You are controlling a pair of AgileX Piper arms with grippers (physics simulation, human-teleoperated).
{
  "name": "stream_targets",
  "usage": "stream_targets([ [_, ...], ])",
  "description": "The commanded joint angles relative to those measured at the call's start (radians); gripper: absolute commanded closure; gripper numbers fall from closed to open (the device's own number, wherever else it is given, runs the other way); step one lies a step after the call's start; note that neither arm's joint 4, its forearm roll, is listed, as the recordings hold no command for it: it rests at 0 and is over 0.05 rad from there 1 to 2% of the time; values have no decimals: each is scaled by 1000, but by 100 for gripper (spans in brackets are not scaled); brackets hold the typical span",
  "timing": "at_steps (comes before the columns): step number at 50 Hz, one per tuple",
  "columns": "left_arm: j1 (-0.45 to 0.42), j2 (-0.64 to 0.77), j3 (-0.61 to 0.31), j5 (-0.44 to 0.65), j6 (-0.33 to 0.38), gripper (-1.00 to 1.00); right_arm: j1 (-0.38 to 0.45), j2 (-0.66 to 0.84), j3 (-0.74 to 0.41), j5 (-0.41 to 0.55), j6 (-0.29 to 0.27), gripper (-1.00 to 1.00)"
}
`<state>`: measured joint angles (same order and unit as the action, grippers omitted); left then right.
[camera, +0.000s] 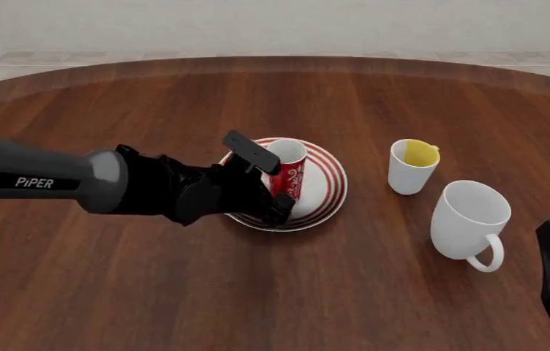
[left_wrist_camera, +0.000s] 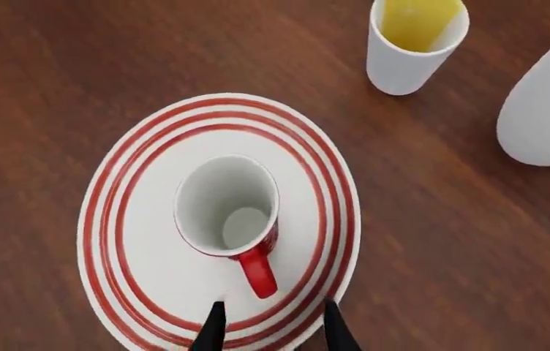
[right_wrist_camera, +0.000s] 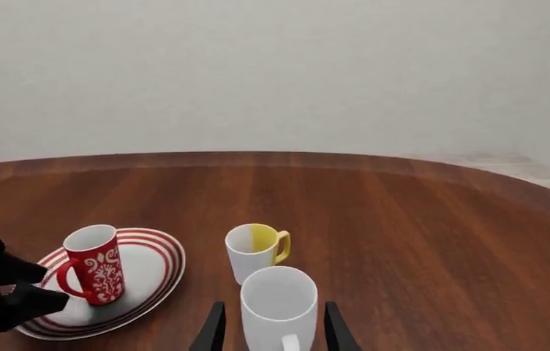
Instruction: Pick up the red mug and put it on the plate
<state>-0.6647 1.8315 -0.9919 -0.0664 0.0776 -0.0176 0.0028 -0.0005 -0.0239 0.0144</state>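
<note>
Looking from the near side, the left pincer sits spread open just short of the red mug, whose handle points at it. Mug's upright on the plate, so looks placed. Right pincer is open, mostly cut off.

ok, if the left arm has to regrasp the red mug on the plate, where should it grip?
Probably the red mug by its body, across the rim, from above. It stands upright on the plate with its opening clear, and the left gripper sits open just short of its handle. The handle loop is thin and points at the gripper, so pinching it looks less secure.
</note>
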Motion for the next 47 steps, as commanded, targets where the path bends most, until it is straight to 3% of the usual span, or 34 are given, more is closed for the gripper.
stream_targets([
  [1, -13, -83, 36, 26, -3, -100, 3, 0, 0, 0, -3, -100],
  [24, -49, -268, 100, 90, 4, -100, 5, -1, 0, -2, -10, -100],
  [47, -122, -564, 151, 219, 3, -100, 6, -1, 0, -2, -18, -100],
])
